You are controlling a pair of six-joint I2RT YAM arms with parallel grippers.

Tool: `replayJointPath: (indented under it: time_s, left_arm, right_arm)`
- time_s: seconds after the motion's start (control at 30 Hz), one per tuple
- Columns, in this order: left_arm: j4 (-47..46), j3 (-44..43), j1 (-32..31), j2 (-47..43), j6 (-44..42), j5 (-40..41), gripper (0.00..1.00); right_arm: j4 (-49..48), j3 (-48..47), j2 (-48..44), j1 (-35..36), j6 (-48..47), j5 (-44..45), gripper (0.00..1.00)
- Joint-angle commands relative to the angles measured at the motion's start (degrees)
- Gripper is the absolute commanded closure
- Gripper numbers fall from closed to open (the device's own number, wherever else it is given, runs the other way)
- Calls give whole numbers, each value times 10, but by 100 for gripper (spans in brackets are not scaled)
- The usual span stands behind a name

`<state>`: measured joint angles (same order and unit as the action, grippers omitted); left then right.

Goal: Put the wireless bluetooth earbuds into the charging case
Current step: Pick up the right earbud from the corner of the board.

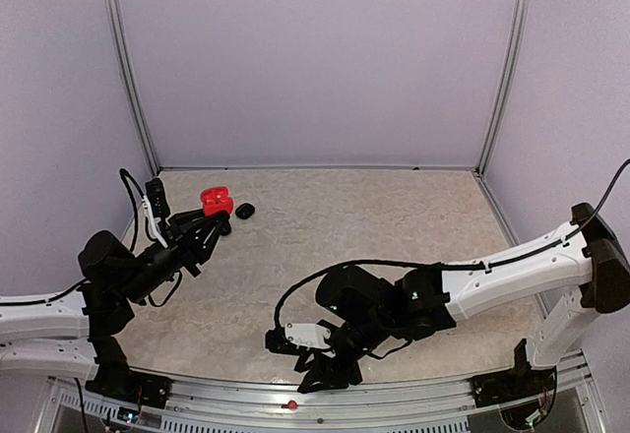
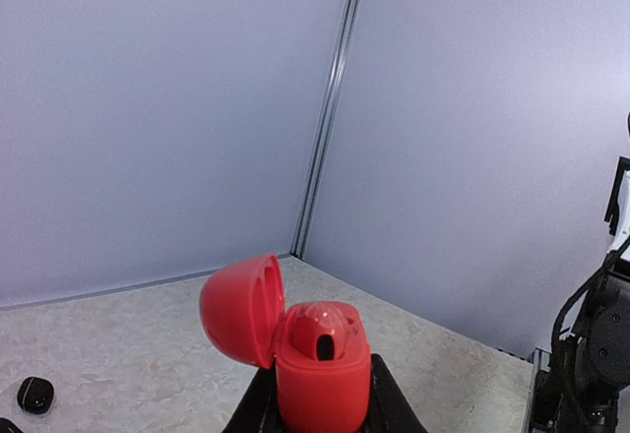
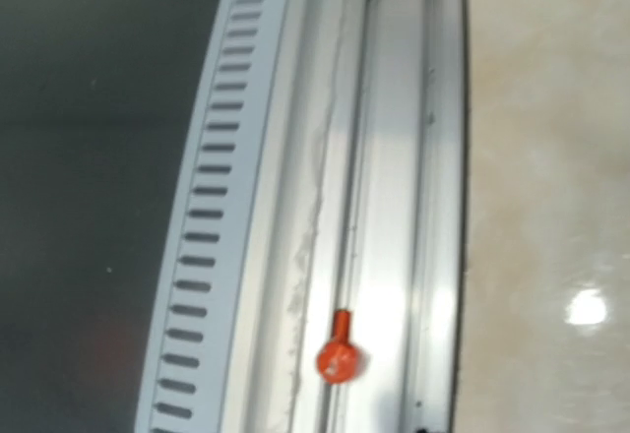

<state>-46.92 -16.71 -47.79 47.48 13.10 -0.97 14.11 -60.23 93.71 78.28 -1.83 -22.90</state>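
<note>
One red earbud [image 3: 338, 351] lies in a groove of the metal rail [image 3: 394, 157] at the bottom edge of the overhead view, off the table [image 1: 394, 236]. In the R wrist view it's lower centre, long axis up-down the frame along the rail, stem toward the top, round head toward the bottom. A second red earbud [image 2: 320, 338] seems seated in the red charging case [image 2: 323, 389], w/ a dark slot showing on it. The case stands upright, lid [image 2: 241, 307] swung open toward frame left. Any print on case or buds is too small to read.

L gripper [image 1: 212, 221] has the case pinched between its fingers [image 2: 258, 411], left-centre in the overhead view. A small black rounded piece [image 1: 245, 211] sits on the table just right of the case; bud or case, can't tell. R gripper [image 1: 317, 372] is low at bottom centre, near the rail bud. Its fingers don't show in its own cam, and from overhead they're too dark to tell if wide or closed.
</note>
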Motion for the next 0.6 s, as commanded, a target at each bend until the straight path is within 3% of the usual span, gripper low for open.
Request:
replayJointPath:
  time_s: [0.0,0.27,0.57]
  left_arm:
    - [-8,13,5,-3,6,1,100]
    - [-9,18,5,-12,4,-5,100]
    - [-3,19,5,-23,1,-5,100]
  right_arm:
    - [-120,52,16,15,12,2,57]
    - [-252,98,71,34,1,27,65]
    - [-299,116,113,49,-12,27,67]
